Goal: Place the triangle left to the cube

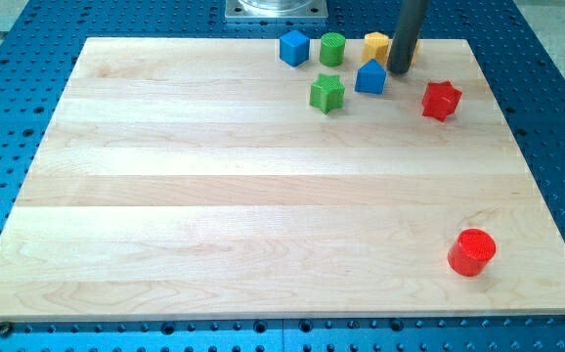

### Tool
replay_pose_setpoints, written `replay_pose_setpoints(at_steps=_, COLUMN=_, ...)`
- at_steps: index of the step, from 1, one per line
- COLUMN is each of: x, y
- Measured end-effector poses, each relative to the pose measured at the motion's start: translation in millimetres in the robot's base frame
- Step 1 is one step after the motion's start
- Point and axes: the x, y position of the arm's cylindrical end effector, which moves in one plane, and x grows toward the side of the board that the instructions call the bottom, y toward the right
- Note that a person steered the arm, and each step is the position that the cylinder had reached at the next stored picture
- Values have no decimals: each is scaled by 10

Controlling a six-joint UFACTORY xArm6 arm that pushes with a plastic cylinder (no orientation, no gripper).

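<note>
Camera view: a pale wooden board (263, 196) lies on a blue perforated table (556, 117), seen from above and in front.
Landmark: the blue cube (294, 48), close to the board's top edge, right of centre.
Triangle: the blue triangle block (370, 77), a house-like wedge, sits to the view's right of the blue cube and slightly lower, well apart from it.
Between them: a green cylinder (332, 48) stands just right of the cube; a green star (327, 93) lies below and right of the cube.
Other blocks: a yellow block (376, 45), shape unclear, sits further right of the cube, partly behind the rod; a red star (441, 100) lies far right and lower; a red cylinder (472, 252) rests far below and right.
Arm: no claw exists here, so there is nothing to open or close; the dark rod ends at my tip (398, 70), just right of the triangle, apparently not quite touching.
Step in hand: likely starting a leftward push.
Doing it well: steer the triangle below the green star, then up to the cube's left, keeping the push centred so the triangle does not spin off.
</note>
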Motion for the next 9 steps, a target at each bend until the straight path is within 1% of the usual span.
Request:
replay_pose_setpoints(at_steps=1, x=298, y=-76)
replay_pose_setpoints(at_steps=2, x=196, y=-561)
replay_pose_setpoints(at_steps=3, x=175, y=-465)
replay_pose_setpoints(at_steps=4, x=-64, y=-898)
replay_pose_setpoints(at_steps=5, x=-66, y=-1513)
replay_pose_setpoints(at_steps=6, x=197, y=-1629)
replay_pose_setpoints(at_steps=7, x=126, y=-2176)
replay_pose_setpoints(at_steps=8, x=2, y=-2176)
replay_pose_setpoints(at_steps=9, x=-27, y=-2160)
